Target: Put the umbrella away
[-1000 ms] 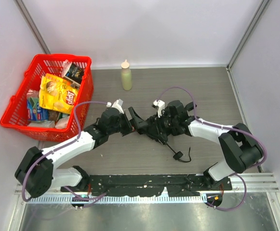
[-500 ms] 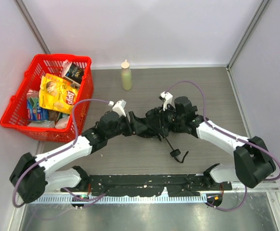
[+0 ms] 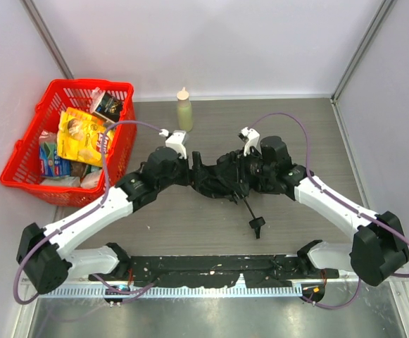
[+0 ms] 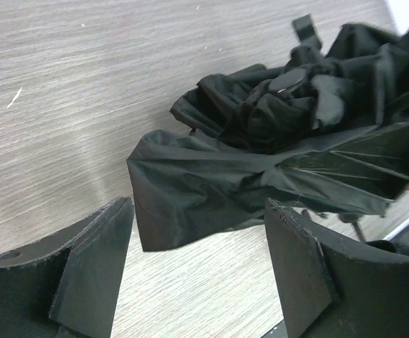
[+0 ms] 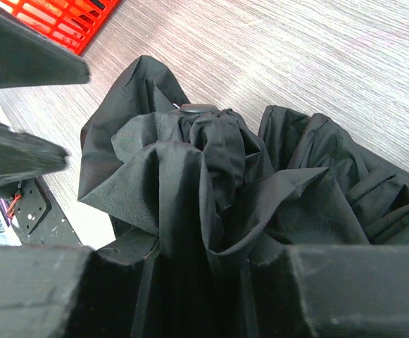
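Black umbrella, red basket, grey wood-grain table, yellow snack bag

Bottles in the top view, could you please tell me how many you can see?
1: a pale green bottle stands upright at the table's back edge, right of the red basket. Others may hide among its packets.

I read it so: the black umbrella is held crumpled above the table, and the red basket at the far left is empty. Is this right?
Not fully. The red basket is not empty: it holds several packets, among them a yellow snack bag. The top external view shows this. The rest stands: the black umbrella is held crumpled above the table, and the basket is at the far left.
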